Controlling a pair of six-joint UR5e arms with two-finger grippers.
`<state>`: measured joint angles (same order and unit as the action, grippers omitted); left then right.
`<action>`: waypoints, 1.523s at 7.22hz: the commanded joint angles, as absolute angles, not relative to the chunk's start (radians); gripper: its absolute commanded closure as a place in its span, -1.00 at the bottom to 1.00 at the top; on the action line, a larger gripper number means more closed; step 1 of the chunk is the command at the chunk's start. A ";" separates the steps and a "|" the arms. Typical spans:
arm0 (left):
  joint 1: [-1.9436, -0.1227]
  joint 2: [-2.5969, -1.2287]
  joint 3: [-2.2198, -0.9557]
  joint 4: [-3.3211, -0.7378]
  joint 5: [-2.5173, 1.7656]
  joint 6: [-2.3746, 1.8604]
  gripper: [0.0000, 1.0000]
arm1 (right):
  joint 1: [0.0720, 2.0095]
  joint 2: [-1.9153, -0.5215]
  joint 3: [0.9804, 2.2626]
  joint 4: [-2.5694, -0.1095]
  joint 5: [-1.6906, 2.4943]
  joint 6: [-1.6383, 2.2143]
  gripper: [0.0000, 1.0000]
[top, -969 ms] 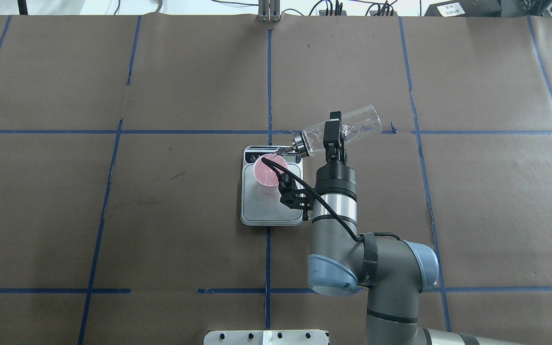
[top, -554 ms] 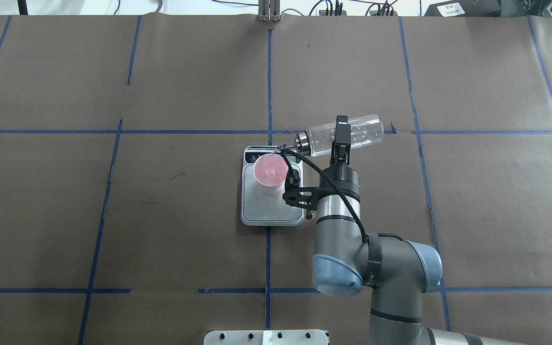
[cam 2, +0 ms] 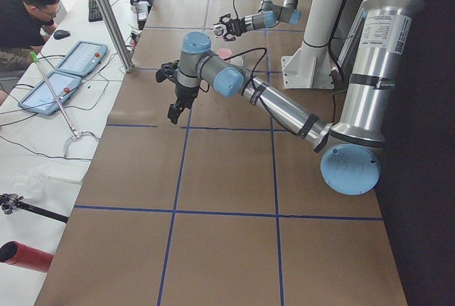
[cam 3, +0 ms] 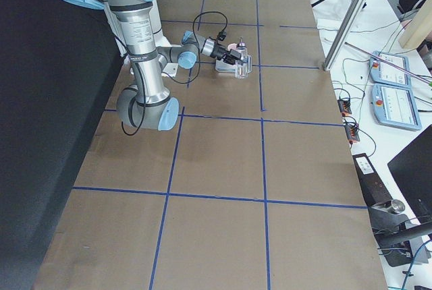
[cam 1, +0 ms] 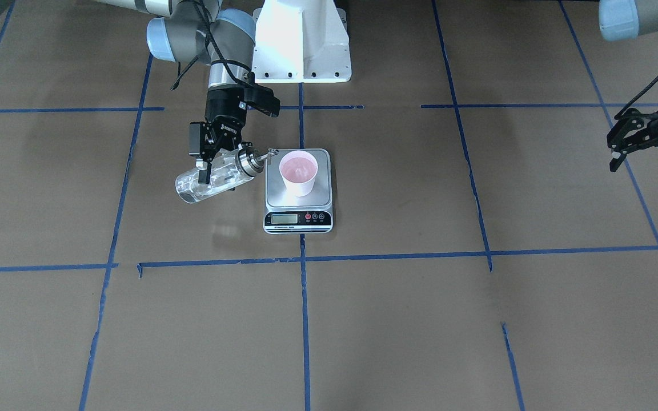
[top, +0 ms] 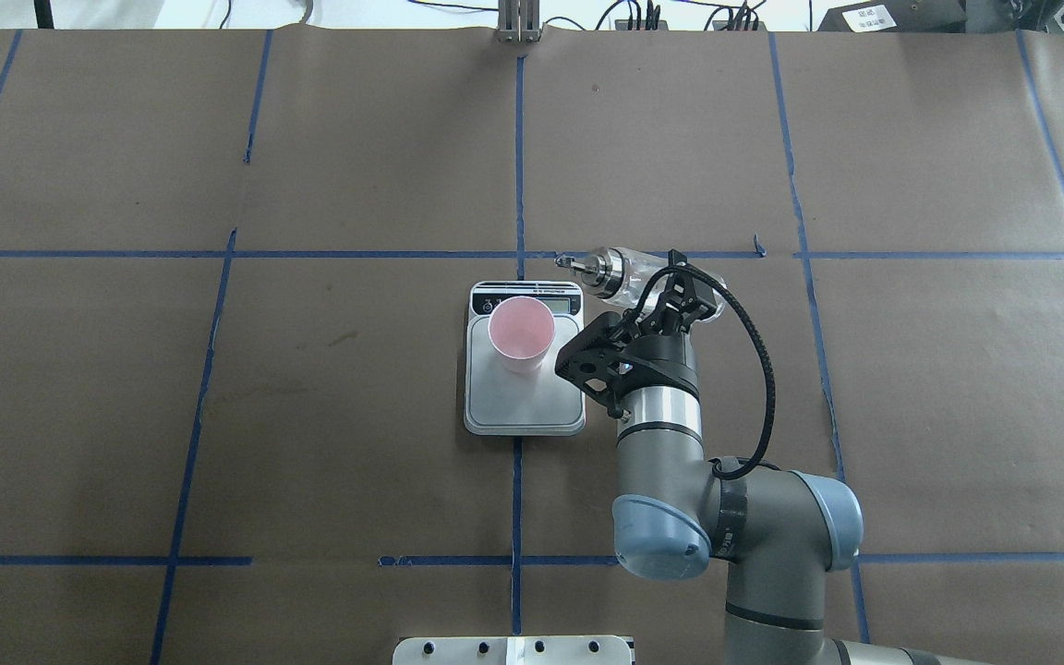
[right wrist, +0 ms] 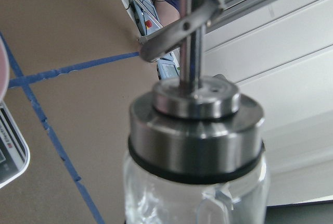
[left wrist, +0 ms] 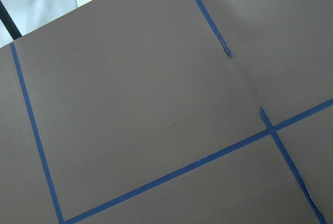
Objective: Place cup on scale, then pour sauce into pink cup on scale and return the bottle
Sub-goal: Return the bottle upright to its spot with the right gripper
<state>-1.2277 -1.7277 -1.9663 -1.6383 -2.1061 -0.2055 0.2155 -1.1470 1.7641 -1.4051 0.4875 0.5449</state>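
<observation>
Seemingly past the pour, the right gripper [cam 1: 205,165] pinches the tilted bottle [cam 1: 217,181] just beside the scale [cam 1: 281,197] at the table's [cam 1: 420,319] middle, spout clear of the cup [cam 1: 299,171] on it, with the left gripper [cam 1: 646,171] spread and empty by the left edge; next comes righting the bottle and setting it down.

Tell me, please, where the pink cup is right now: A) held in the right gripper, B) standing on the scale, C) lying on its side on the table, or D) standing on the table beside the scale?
B: the cup stands upright on the silver platform of the scale, just behind the display strip as the front-facing view shows it.
</observation>
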 commanded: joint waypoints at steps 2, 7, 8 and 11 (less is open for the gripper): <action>-1.229 -1.730 -1.970 -1.638 -2.106 -0.210 -0.98 | 0.215 -1.251 1.877 -1.402 0.560 1.020 1.00; -1.239 -1.736 -1.970 -1.640 -2.105 -0.210 -0.98 | 0.210 -1.502 1.786 -0.828 0.433 1.323 1.00; -1.244 -1.736 -1.974 -1.638 -2.105 -0.210 -0.98 | 0.210 -1.502 1.693 -0.743 0.399 1.334 1.00; -1.250 -1.735 -1.988 -1.638 -2.103 -0.210 -0.98 | 0.210 -1.549 1.683 -0.709 0.402 1.335 1.00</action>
<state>-1.2462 -1.7361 -1.9826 -1.6387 -2.1033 -0.2102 0.2095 -1.5245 1.6825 -0.7171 0.4028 1.3328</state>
